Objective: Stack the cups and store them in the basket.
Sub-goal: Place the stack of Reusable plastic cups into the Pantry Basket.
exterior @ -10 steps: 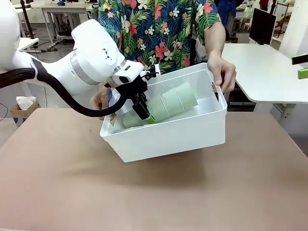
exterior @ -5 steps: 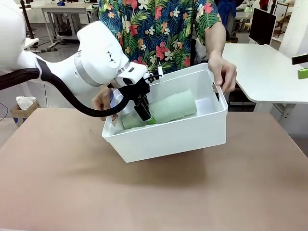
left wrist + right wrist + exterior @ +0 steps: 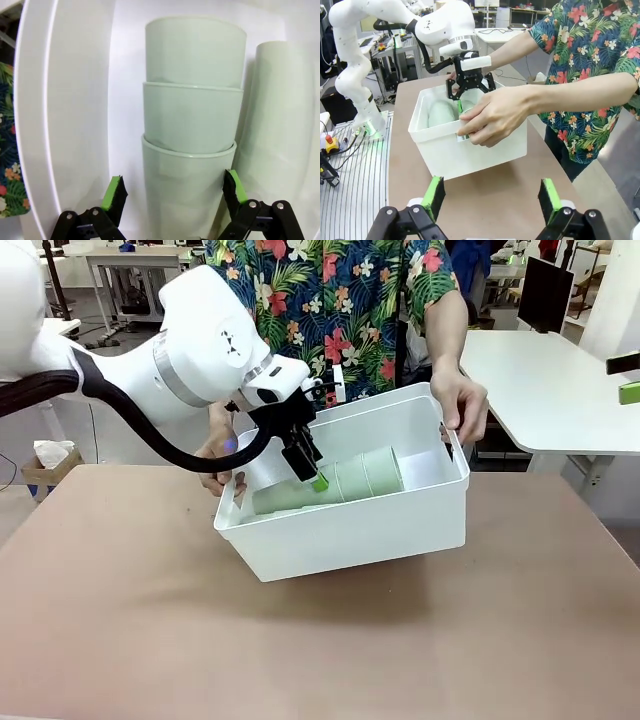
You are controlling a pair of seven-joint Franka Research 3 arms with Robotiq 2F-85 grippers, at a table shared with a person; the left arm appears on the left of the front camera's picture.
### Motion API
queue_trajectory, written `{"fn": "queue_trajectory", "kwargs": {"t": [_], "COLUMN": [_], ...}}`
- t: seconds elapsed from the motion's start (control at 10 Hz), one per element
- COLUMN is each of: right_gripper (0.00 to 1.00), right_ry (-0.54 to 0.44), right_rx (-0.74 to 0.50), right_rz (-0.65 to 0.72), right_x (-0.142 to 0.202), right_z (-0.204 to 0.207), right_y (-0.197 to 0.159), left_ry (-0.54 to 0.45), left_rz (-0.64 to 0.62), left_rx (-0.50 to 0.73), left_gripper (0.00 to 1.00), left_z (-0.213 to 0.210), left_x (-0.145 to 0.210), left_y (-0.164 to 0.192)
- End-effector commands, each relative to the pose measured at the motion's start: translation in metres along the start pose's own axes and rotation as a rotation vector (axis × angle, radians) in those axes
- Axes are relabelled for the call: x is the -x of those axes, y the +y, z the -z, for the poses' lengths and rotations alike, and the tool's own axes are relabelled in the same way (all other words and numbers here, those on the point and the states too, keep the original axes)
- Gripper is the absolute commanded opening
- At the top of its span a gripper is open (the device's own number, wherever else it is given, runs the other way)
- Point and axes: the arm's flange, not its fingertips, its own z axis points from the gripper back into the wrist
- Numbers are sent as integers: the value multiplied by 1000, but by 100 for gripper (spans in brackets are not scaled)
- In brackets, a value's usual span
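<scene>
Above brown table (image 3: 150,610), person's hands (image 3: 462,405) tilt white plastic basket (image 3: 360,530); left end effector (image 3: 172,192) spread wide around nested mint-green cups (image 3: 192,130); right end effector (image 3: 490,197) wide, empty.

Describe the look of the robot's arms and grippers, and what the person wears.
The left arm is glossy white with a grey joint ring and a thick black cable looping beneath. The left gripper and right gripper are black linkages with green pads. The person wears a short-sleeved dark shirt printed with tropical flowers and leaves.
</scene>
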Motion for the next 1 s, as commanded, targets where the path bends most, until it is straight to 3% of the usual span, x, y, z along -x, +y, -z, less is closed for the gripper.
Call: {"fn": "queue_trajectory", "kwargs": {"t": [0.0, 0.3, 0.5, 0.7, 0.9], "right_gripper": [100, 100, 100, 100, 100], "right_ry": [-24, -24, -24, -24, -24], "right_rx": [2, 2, 2, 2, 2], "right_rz": [2, 2, 2, 2, 2], "right_x": [-4, -4, -4, -4, -4], "right_z": [0, 0, 0, 0, 0], "right_y": [-2, -2, -2, -2, -2], "left_ry": [26, -37, -75, -130, -247], "left_rz": [-2, 20, 68, 101, 75], "left_rx": [-14, -15, -22, -25, -64], "left_gripper": [100, 100, 100, 100, 100], "left_z": [-34, -115, -191, -261, -321], "left_x": [-5, -8, 3, 28, 72], "left_y": [-21, -44, -59, -60, -62]}}
